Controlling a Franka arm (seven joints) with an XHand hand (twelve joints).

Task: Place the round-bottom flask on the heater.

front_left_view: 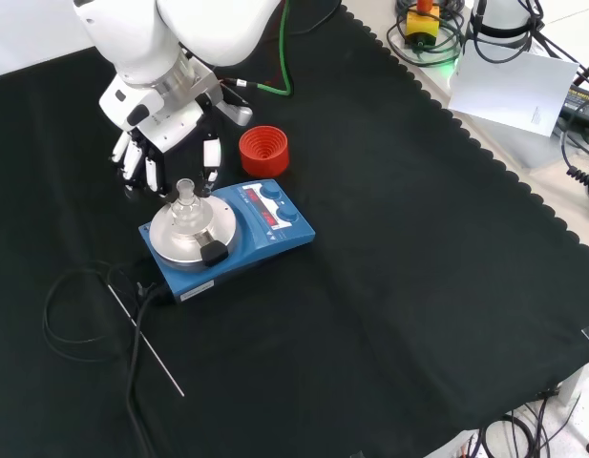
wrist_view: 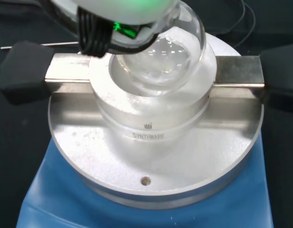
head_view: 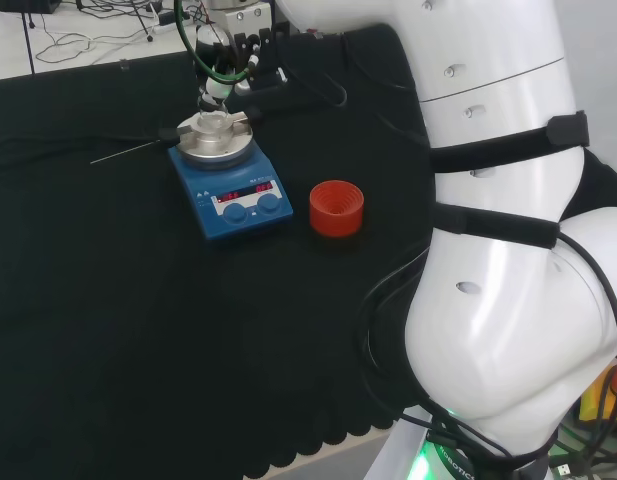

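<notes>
The clear round-bottom flask (head_view: 217, 122) (front_left_view: 186, 205) stands neck-up in the bowl of the metal block (wrist_view: 151, 128) on the blue heater (head_view: 243, 195) (front_left_view: 275, 224). In the wrist view its glass bulb (wrist_view: 158, 57) rests in the round well. The hand (front_left_view: 165, 134) hangs just behind the flask in the front view, with its fingers (front_left_view: 210, 160) straight and pointing down on either side of the neck, apart from the glass. From the head view the hand (head_view: 228, 50) is right above the flask.
A red ribbed stand (head_view: 336, 207) (front_left_view: 263, 151) sits next to the heater. A thin metal rod (front_left_view: 146, 343) (head_view: 128, 153) and a looped black cable (front_left_view: 65, 305) lie on the cloth by the heater. Papers and cables lie past the cloth's scalloped edge (front_left_view: 509, 91).
</notes>
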